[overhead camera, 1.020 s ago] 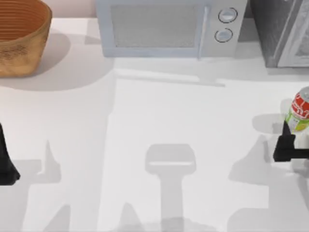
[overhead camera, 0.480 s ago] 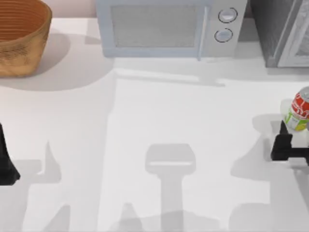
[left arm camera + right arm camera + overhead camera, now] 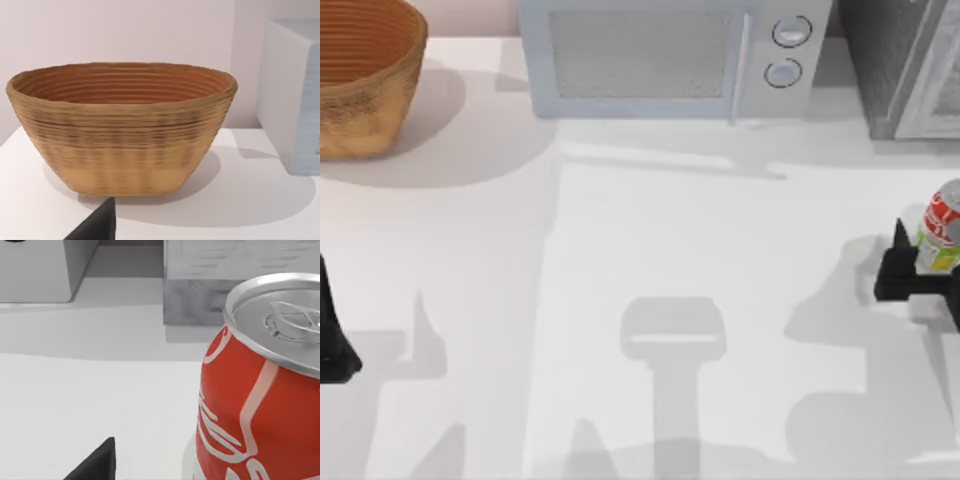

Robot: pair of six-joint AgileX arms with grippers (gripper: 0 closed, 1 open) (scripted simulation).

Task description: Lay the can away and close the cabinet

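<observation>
The can (image 3: 942,222), red and white above a yellow-green band, stands upright at the table's right edge. In the right wrist view the can (image 3: 260,390) looms close, silver lid up. My right gripper (image 3: 926,252) is open at the can's near side, with one dark finger (image 3: 900,240) beside the can's left flank. The cabinet (image 3: 885,60), dark grey and speckled, stands at the back right, and its pale framed door panel (image 3: 940,90) is angled outward. My left gripper (image 3: 330,340) is parked open at the left edge, with one fingertip (image 3: 95,227) low in the left wrist view.
A light grey microwave (image 3: 665,55) with two round knobs stands at the back centre, left of the cabinet. A woven basket (image 3: 360,75) sits at the back left, also large in the left wrist view as the basket (image 3: 120,130). White tabletop (image 3: 650,240) spreads between the arms.
My right gripper has moved toward the back of the table, closing in on the can until its finger is alongside it. The can and the left arm have stayed put.
</observation>
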